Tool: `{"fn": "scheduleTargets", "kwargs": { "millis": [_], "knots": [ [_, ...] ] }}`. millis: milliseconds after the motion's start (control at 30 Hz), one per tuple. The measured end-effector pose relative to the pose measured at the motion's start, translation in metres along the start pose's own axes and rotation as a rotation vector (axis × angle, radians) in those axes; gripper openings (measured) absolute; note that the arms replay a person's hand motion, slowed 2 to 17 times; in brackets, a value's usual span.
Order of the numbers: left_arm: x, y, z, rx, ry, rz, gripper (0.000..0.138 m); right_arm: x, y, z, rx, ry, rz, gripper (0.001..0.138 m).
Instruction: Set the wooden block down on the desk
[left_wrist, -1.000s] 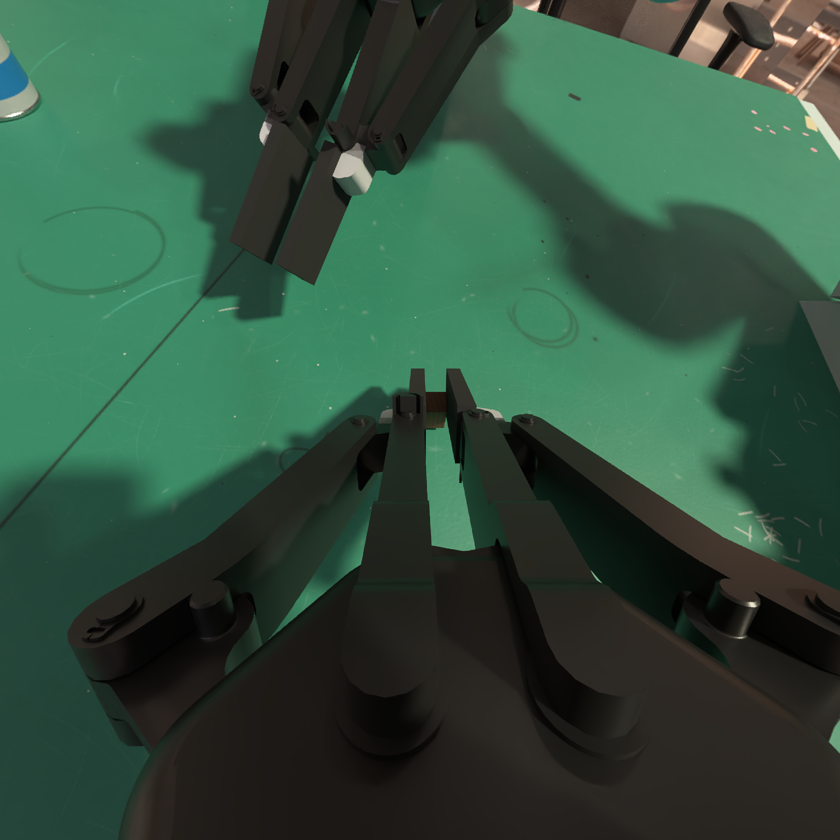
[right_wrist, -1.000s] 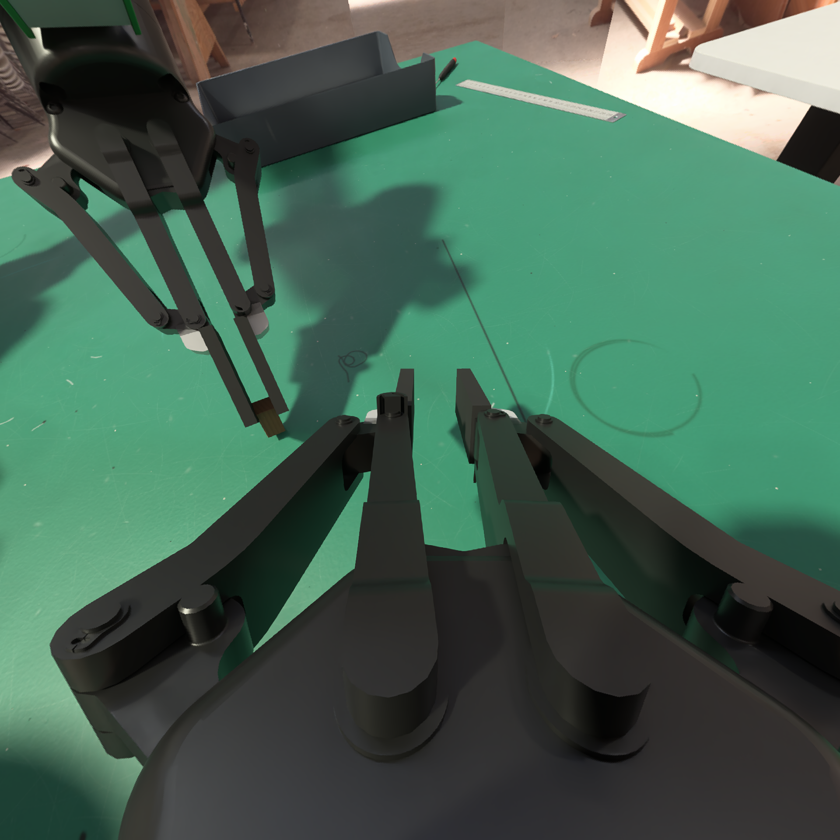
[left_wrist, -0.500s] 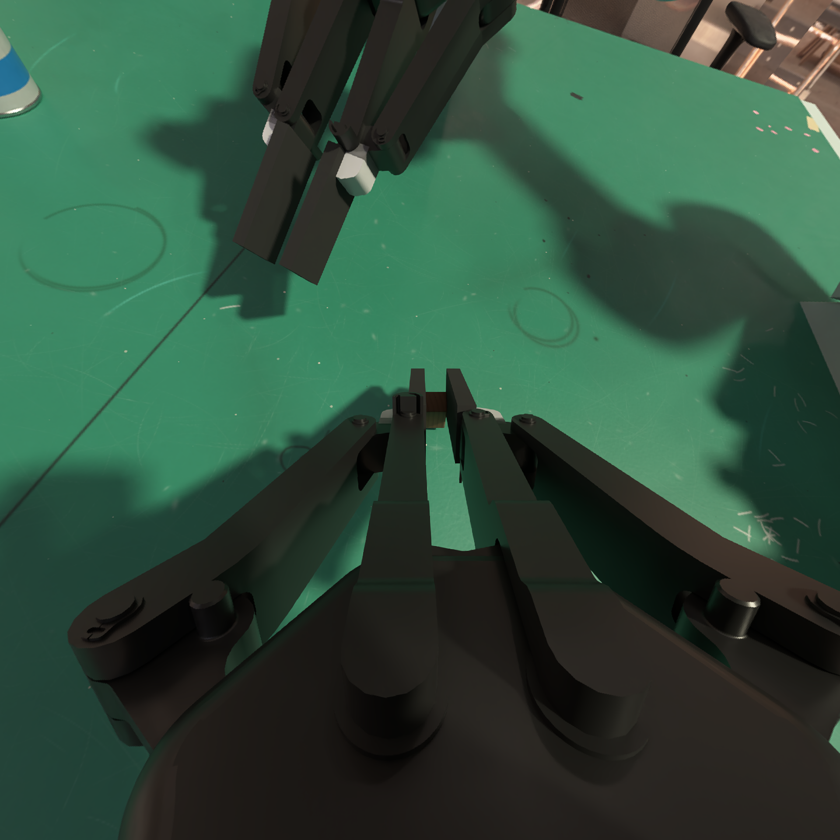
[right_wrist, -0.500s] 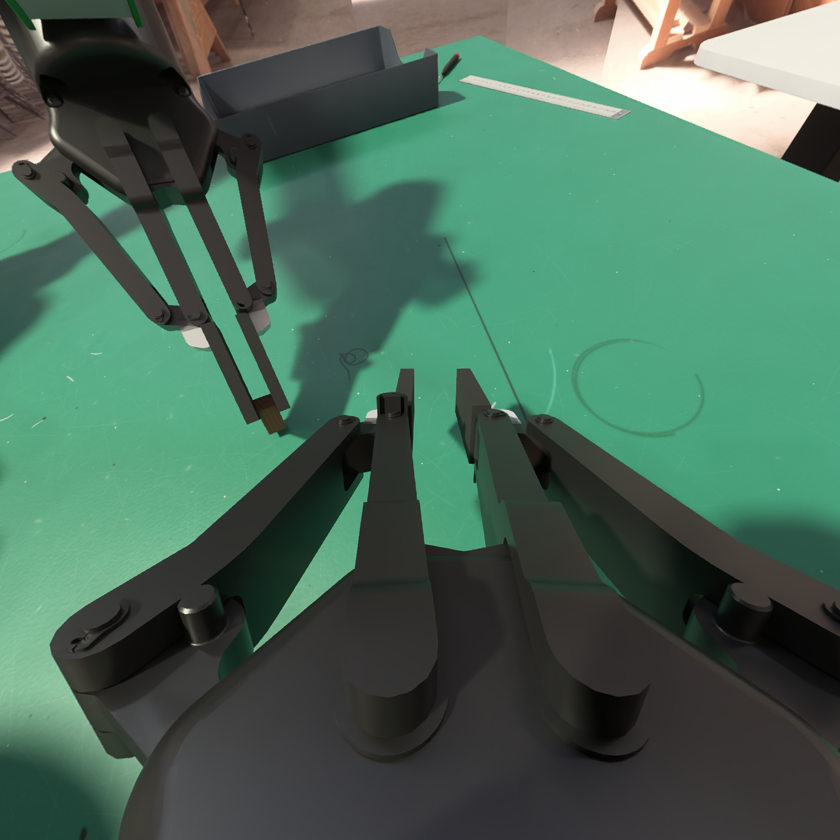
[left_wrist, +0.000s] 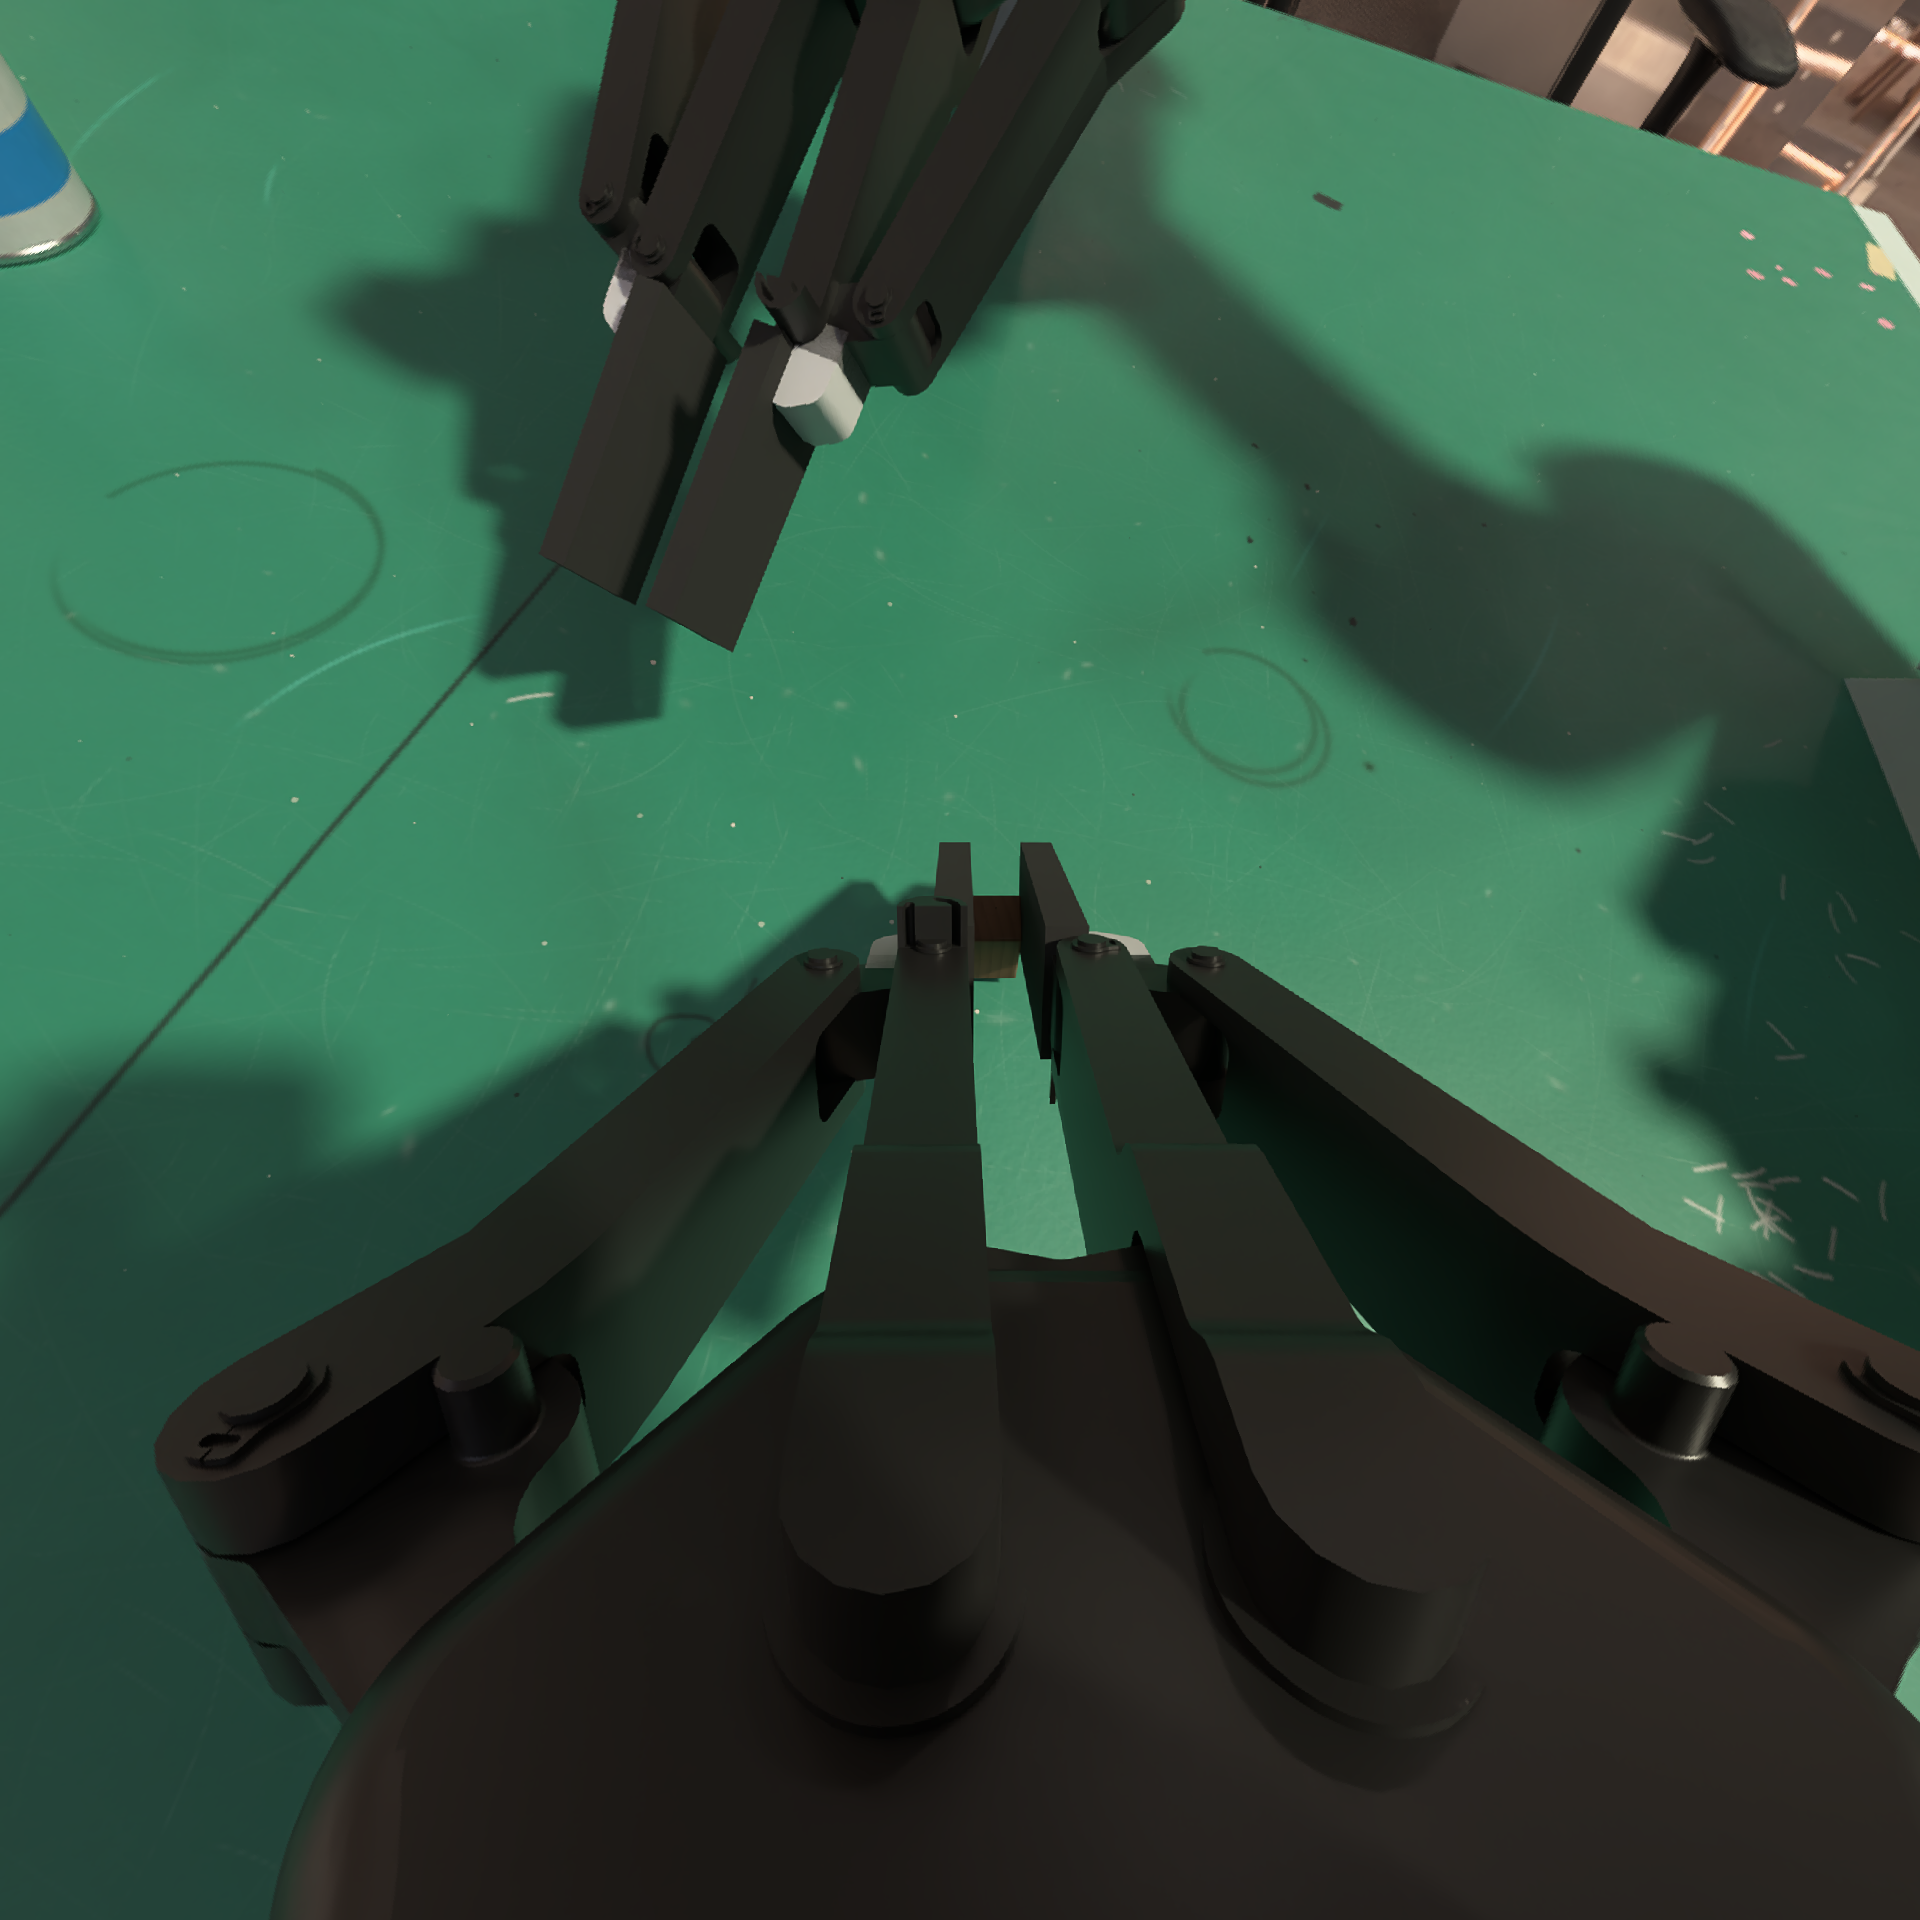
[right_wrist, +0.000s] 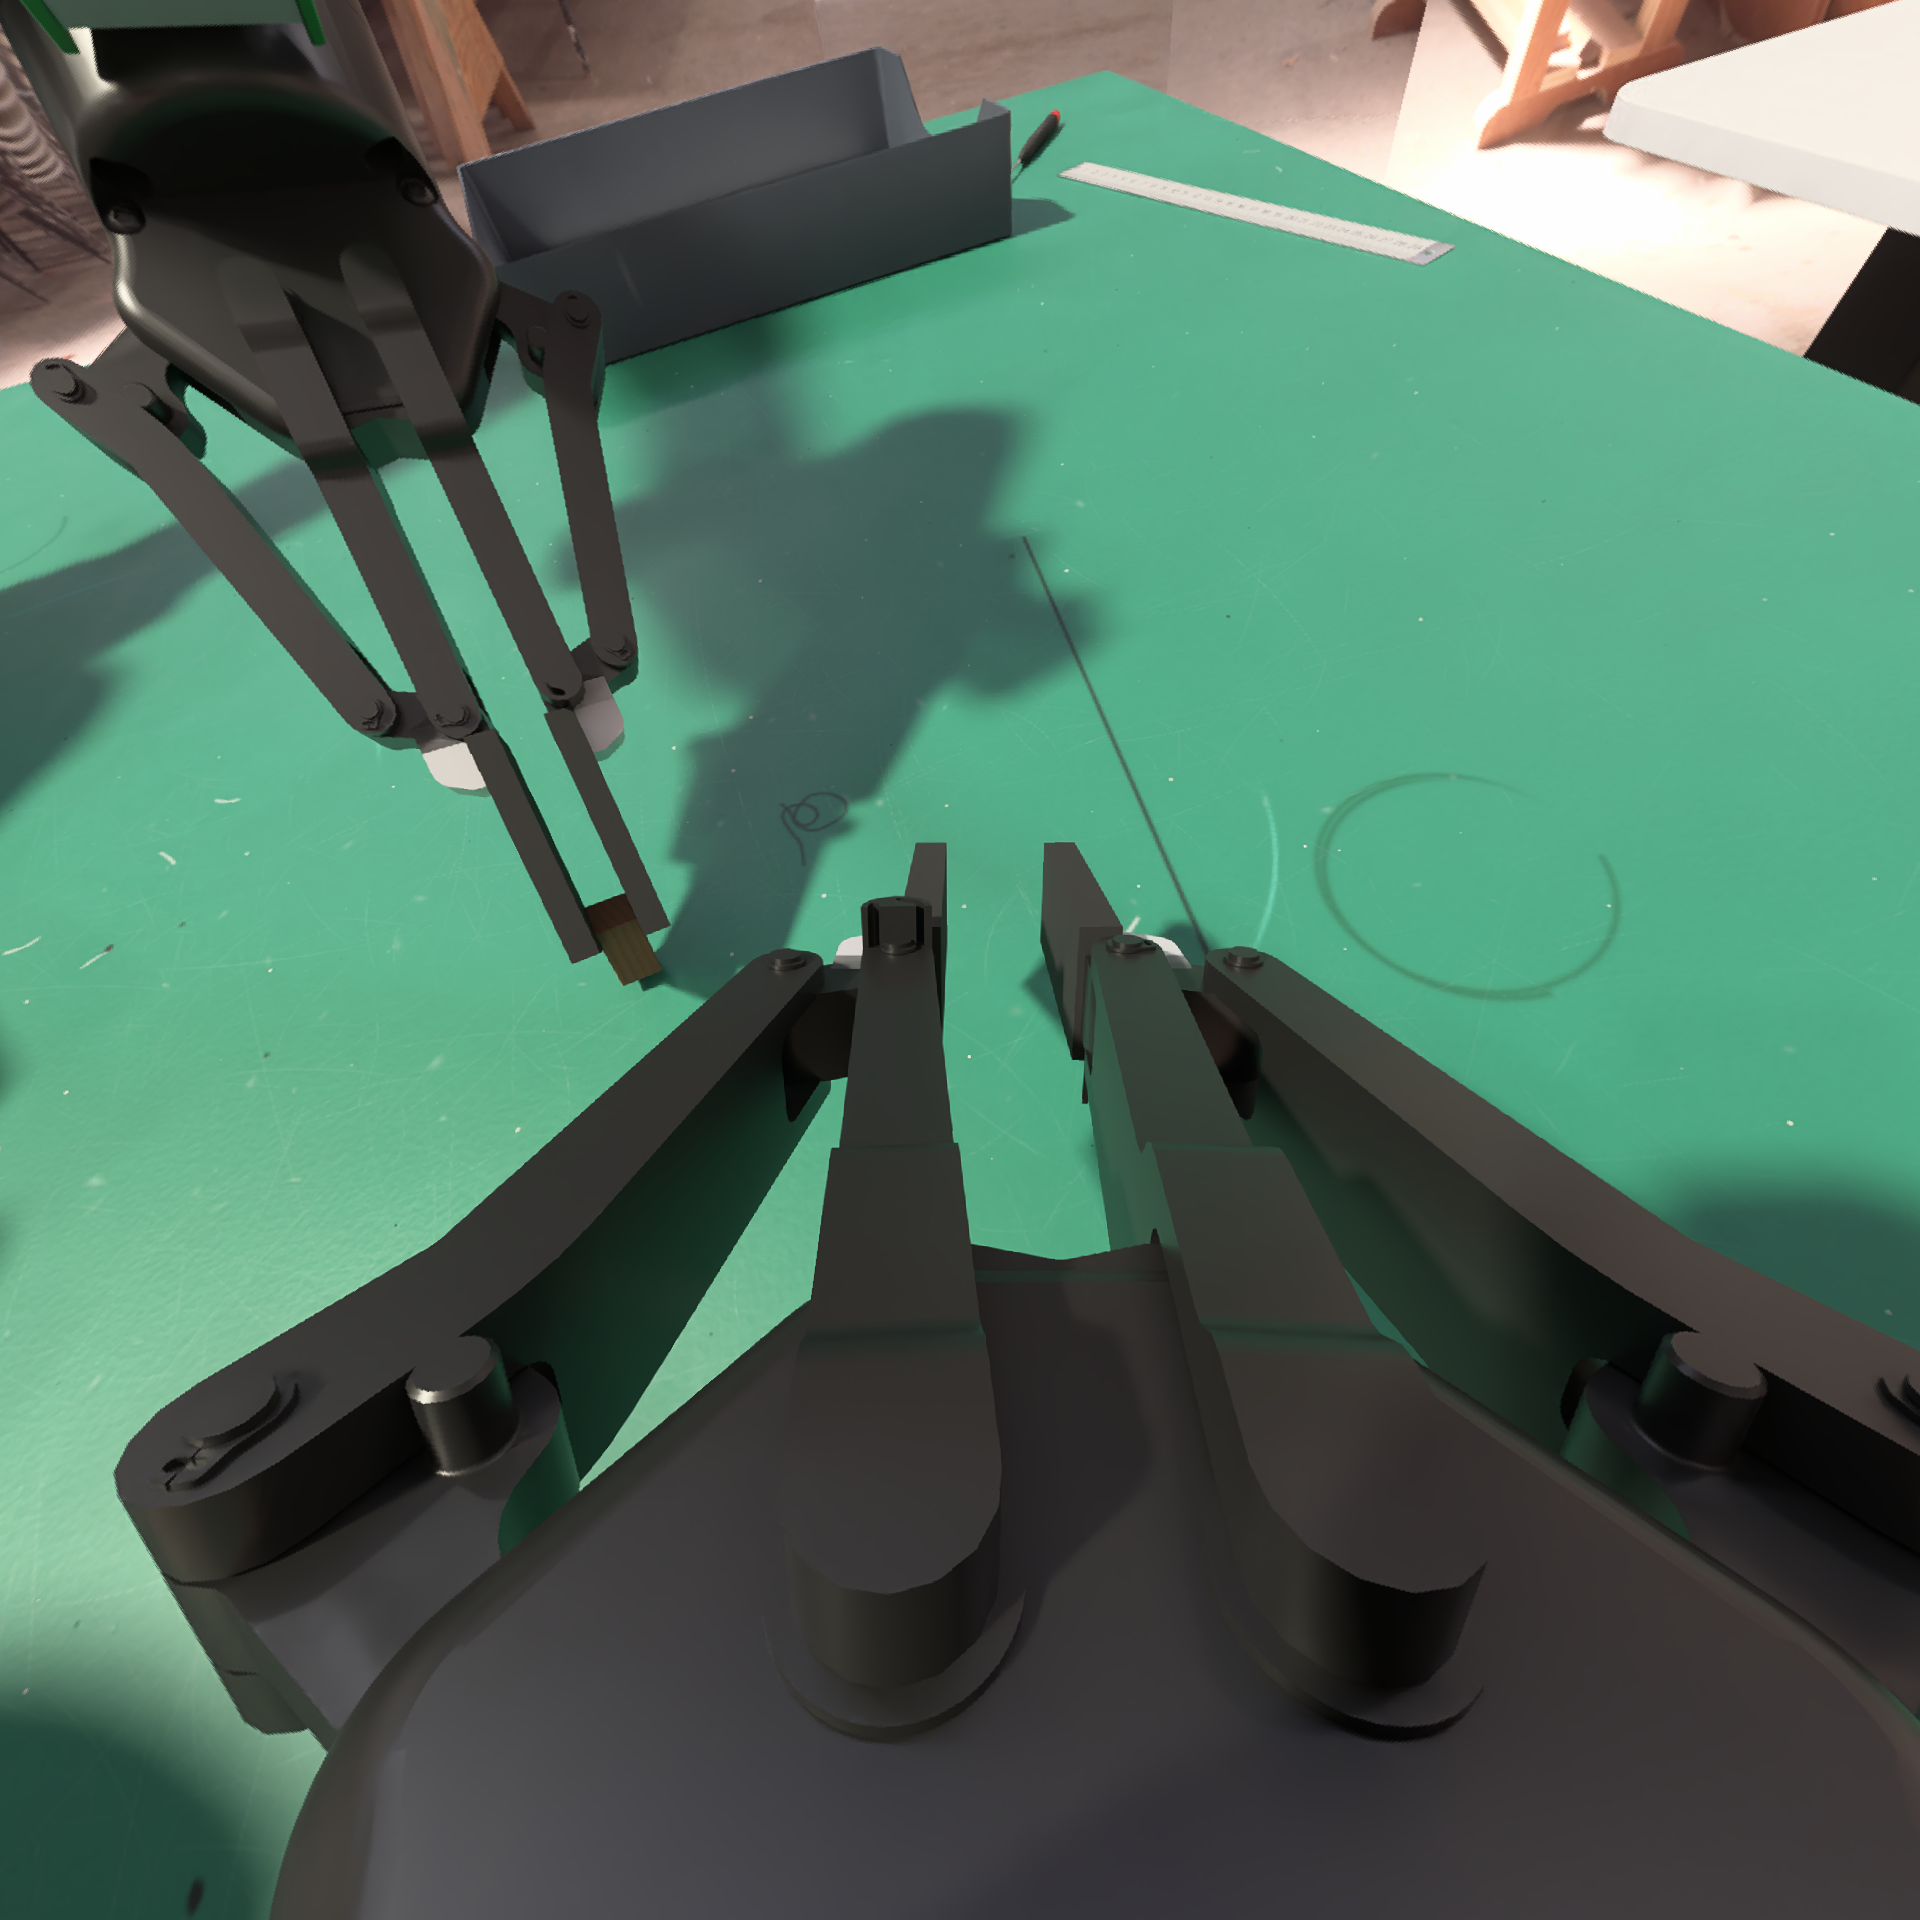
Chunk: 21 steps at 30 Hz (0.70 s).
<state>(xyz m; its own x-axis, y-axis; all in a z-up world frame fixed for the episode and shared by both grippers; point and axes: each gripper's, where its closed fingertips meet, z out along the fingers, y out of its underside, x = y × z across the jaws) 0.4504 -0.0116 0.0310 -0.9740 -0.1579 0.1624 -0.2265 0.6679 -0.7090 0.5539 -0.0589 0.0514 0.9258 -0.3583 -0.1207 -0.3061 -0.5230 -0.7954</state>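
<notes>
I see the small brown wooden block (left_wrist: 995, 937) pinched between my left gripper (left_wrist: 995, 871) fingertips, low over the desk (left_wrist: 1039, 582); my right gripper (right_wrist: 992, 868) hangs empty, jaws slightly spread.

Desk (right_wrist: 1351, 499): matt green mat, scuffed and scratched. Block (right_wrist: 623, 940): light, grained wood. Grippers: matt black, smooth. Bin (right_wrist: 748, 223): grey, smooth plastic. Ruler (right_wrist: 1257, 211): dull metal.

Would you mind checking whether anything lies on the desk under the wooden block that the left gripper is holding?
Nothing visible does: the wooden block sits pinched in the left gripper, with bare green desk directly beneath.
</notes>
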Motion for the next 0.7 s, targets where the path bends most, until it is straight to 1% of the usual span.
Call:
{"fn": "scheduleTargets", "kwargs": {
  "millis": [400,700],
  "knots": [
    [0.0004,0.0028,0.0004,-0.033,-0.017,0.026,0.013,-0.0003,0.0003,0.0001,-0.003,0.001,-0.004,0.025],
    [-0.001,0.005,0.0007,-0.069,-0.057,0.072,0.013,-0.0005,-0.0003,-0.0003,0.0,0.0,-0.005,0.025]
  ]
}}
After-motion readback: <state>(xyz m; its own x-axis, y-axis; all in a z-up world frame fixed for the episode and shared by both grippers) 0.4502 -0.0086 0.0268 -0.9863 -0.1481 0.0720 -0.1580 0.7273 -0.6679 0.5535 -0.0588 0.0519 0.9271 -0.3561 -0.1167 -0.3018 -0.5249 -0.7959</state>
